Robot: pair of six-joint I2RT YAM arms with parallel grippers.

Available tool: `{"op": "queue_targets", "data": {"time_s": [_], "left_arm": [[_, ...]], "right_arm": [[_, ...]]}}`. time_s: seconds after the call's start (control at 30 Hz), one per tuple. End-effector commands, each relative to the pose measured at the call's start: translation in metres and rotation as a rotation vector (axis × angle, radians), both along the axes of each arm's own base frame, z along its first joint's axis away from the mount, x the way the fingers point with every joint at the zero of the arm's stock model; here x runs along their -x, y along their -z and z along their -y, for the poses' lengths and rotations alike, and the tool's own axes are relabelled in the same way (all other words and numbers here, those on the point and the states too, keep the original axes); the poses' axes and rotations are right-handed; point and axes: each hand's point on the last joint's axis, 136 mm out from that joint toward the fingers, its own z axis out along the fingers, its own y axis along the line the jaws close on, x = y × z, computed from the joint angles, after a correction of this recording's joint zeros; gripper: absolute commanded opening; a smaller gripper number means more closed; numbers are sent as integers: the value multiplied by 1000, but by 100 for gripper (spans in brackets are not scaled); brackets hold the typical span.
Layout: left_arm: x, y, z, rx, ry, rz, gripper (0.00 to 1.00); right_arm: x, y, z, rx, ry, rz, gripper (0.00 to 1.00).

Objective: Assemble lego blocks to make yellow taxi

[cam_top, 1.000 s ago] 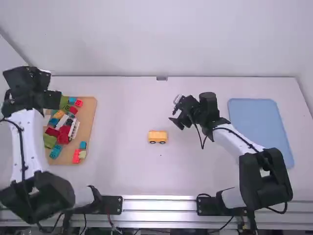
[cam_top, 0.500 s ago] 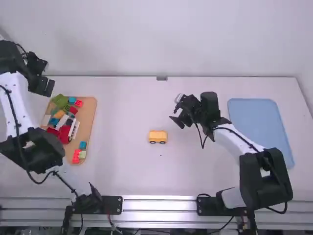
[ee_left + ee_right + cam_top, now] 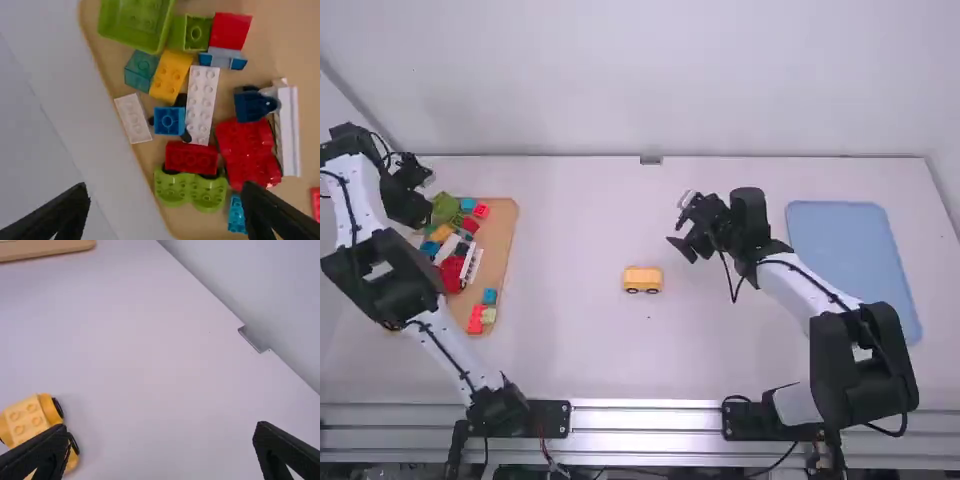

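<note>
Left claw [image 3: 417,192] open over tray [image 3: 504,225] of loose blocks. Right claw [image 3: 682,226] open; yellow car [image 3: 643,275] near it on worktop [image 3: 580,330], towards left arm's side.

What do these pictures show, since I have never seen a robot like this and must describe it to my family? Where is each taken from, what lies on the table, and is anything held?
These are two robot arms, left and right, each ending in a tool with two black fingers. The high view looks down from above and behind them. The two wrist views come from cameras riding on the arms, so each tool's own fingers appear at the bottom edge.

On the white table are a tan board with coloured blocks, a small yellow block vehicle on black wheels, and a flat blue panel.

The left tool is above the blocks; the right tool is near the vehicle. Both are open and hold nothing.
</note>
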Motion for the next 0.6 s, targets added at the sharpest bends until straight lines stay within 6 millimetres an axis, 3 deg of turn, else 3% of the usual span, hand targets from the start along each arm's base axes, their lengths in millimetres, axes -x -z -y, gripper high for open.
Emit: {"op": "queue_targets", "data": {"time_s": [0.0,0.27,0.57], "left_arm": [[-1,21,-1,73,56,-4,80],[-11,64,-3,143,141,10,76],[-29,96,-12,103,153,72,72]], "right_arm": [[3,5,-2,-14,5,-33,98],[2,5,-2,-28,18,-48,98],[3,5,-2,-47,32,-74,98]]}}
